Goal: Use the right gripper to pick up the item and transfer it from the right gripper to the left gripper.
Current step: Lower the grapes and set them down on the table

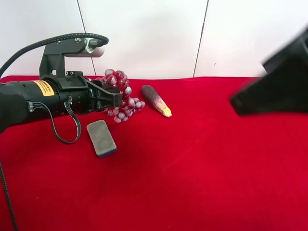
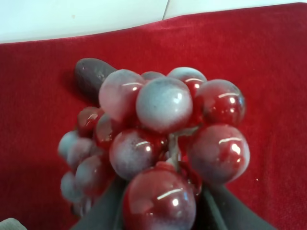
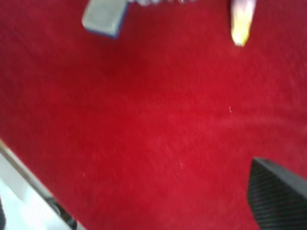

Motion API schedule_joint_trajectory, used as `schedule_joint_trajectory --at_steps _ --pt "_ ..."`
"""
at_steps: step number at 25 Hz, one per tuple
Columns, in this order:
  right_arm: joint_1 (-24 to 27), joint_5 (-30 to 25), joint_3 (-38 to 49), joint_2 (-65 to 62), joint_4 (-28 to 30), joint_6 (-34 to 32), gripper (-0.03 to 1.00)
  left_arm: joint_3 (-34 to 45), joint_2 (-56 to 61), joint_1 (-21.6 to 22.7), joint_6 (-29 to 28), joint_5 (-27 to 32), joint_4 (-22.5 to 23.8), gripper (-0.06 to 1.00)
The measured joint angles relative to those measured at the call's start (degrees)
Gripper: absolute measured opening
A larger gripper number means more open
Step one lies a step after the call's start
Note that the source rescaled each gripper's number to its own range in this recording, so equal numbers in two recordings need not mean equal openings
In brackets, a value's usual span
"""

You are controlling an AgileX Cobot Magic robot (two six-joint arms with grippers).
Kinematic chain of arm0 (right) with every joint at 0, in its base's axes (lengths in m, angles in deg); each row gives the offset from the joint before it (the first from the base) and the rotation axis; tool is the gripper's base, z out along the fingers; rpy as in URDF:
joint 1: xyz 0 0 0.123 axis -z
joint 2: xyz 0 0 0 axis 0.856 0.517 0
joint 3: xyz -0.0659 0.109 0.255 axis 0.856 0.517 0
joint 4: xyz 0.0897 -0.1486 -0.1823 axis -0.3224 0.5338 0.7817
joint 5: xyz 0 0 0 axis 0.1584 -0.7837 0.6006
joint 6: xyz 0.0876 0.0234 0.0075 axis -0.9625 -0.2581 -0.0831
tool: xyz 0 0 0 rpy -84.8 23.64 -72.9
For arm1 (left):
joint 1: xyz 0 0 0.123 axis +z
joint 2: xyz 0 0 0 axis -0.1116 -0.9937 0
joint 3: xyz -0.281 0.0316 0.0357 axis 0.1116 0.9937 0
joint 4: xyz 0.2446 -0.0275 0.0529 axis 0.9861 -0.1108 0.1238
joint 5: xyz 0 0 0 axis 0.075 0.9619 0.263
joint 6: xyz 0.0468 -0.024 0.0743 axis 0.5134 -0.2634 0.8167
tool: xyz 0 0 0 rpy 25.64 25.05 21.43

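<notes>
Left gripper (image 1: 115,99) clamped on grape bunch (image 2: 163,139), near far edge of red tabletop (image 1: 202,168), toward exterior high view's left corner. Grey sponge (image 1: 101,138) and purple piece (image 1: 155,99) lie just beside bunch. Right gripper (image 1: 240,100) blurred, over opposite side, jaws apart, nothing between.

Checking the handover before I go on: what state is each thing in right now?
left gripper: shut on the grapes.
grapes: held between the left gripper's fingers.
right gripper: open, holding nothing.
sponge: lying flat on the red cloth, untouched.
purple piece: lying on the cloth beside the grapes.
</notes>
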State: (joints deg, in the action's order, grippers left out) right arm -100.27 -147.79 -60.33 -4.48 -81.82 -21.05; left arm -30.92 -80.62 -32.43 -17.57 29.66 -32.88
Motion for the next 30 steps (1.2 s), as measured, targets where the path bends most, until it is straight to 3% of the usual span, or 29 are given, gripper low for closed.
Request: schedule_joint_trajectory --at_steps 9,18,30 --pt "0.0 0.1 17.2 -20.6 0.3 -1.9 1.00 0.0 0.0 0.0 0.2 2.3 -0.2 0.01" --pt "0.0 3.8 26.0 -39.9 0.4 -2.2 1.00 0.0 0.0 0.0 0.2 2.9 -0.2 0.01" --pt "0.0 4.0 31.0 -42.8 3.3 -0.8 1.00 0.0 0.0 0.0 0.2 3.2 -0.2 0.01"
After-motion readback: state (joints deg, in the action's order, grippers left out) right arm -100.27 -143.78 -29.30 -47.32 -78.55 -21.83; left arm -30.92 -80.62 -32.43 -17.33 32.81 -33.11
